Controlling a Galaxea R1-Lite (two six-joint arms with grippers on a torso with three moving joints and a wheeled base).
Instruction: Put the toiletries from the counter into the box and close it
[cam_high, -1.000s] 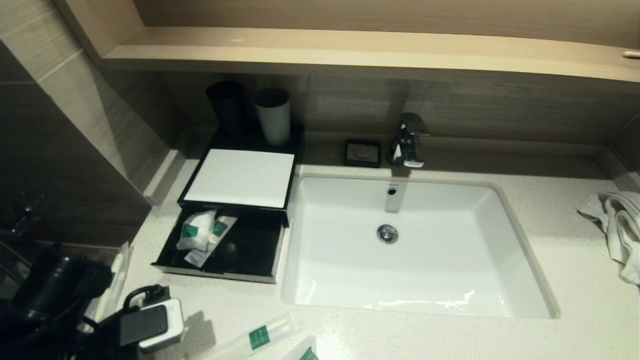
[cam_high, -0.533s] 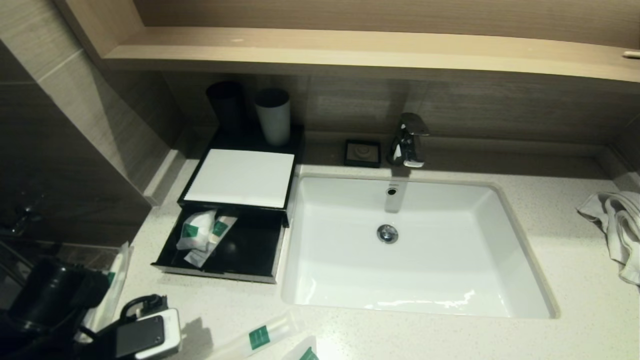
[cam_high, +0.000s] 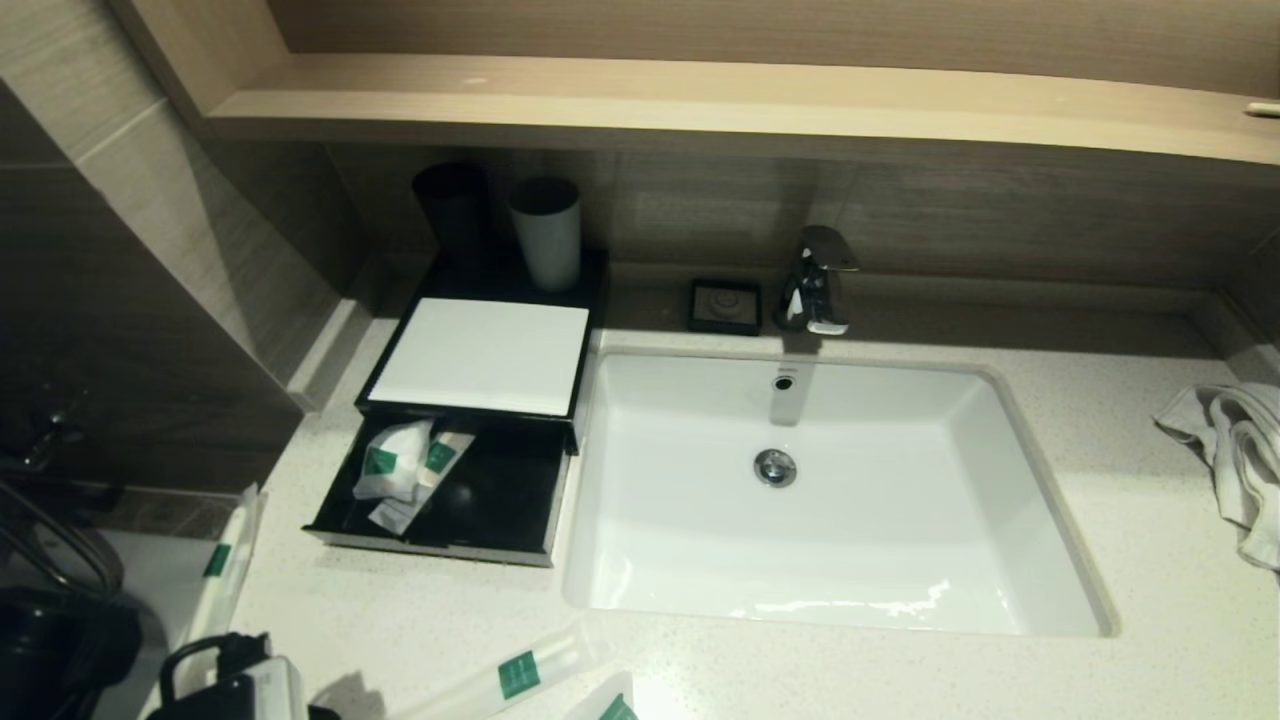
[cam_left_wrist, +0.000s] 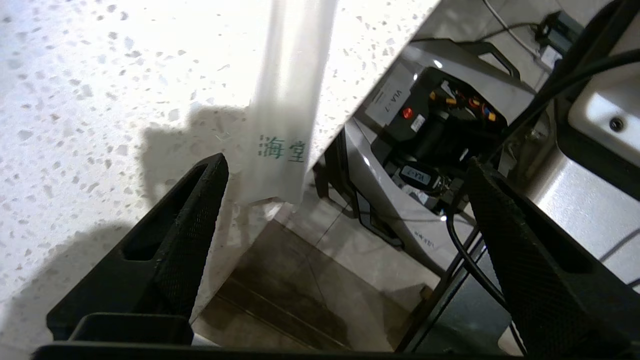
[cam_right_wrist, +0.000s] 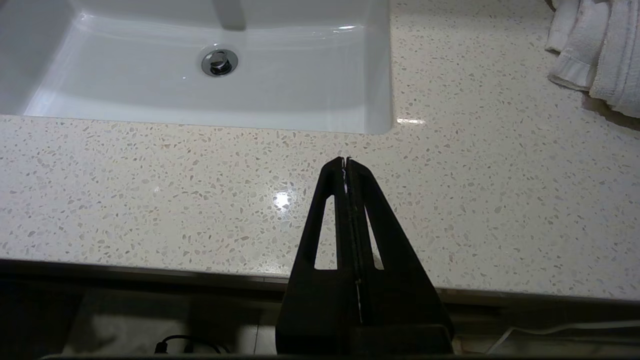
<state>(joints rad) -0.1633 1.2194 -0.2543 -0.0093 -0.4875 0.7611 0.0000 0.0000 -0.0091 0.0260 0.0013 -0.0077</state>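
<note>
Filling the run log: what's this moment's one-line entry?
left gripper: open, at sachet on counter edge | right gripper: shut, parked | drawer: open

The counter looks like pale speckled stone, polished enough to throw glints. The sink is glossy white ceramic with a shiny metal drain; the tap is chromed metal. The shelf at the top shows matt wood grain. The towel at the right edge is soft white cloth. The box is glossy black, its sachets thin crinkled film. The left gripper's fingers are matt black, finely textured plastic.
</note>
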